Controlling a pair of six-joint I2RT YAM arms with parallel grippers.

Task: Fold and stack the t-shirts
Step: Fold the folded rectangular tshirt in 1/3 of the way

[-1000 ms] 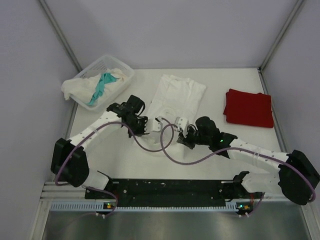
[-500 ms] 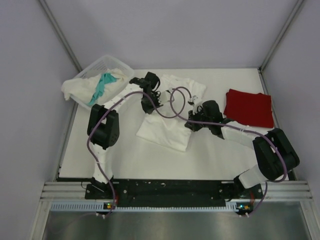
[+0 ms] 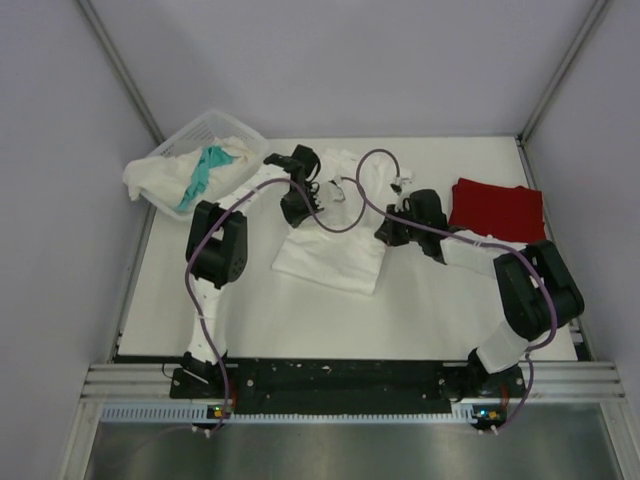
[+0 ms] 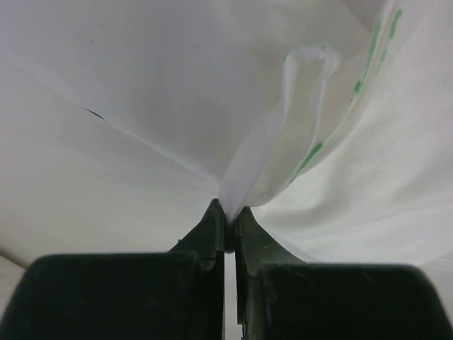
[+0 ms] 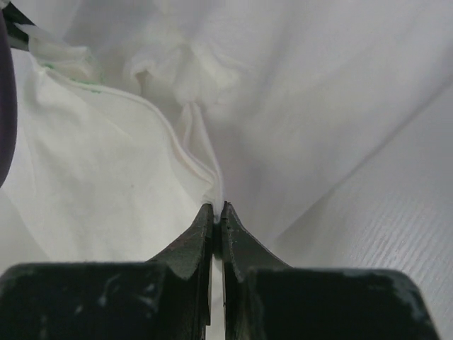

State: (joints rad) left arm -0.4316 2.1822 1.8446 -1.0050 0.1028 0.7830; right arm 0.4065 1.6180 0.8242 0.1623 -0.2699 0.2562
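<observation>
Tabletop (image 3: 450, 300) basket (image 3: 222, 117) holds white t-shirt (image 3: 150, 178), teal t-shirt (image 3: 205, 166).

Right hand (image 5: 218, 209): both black fingers (image 5: 185, 249) pressed together, a pinch of white t-shirt (image 5: 297, 85) caught at the tips. Cloth filled most of the view, bunched at upper centre. A stitched edge (image 5: 152, 117) curved down from upper left to the pinch. Faint green marks (image 5: 88, 83) upper left. Purple cable (image 5: 5, 106) at left border. Ribbed white bench (image 5: 400, 219) lower right.
</observation>
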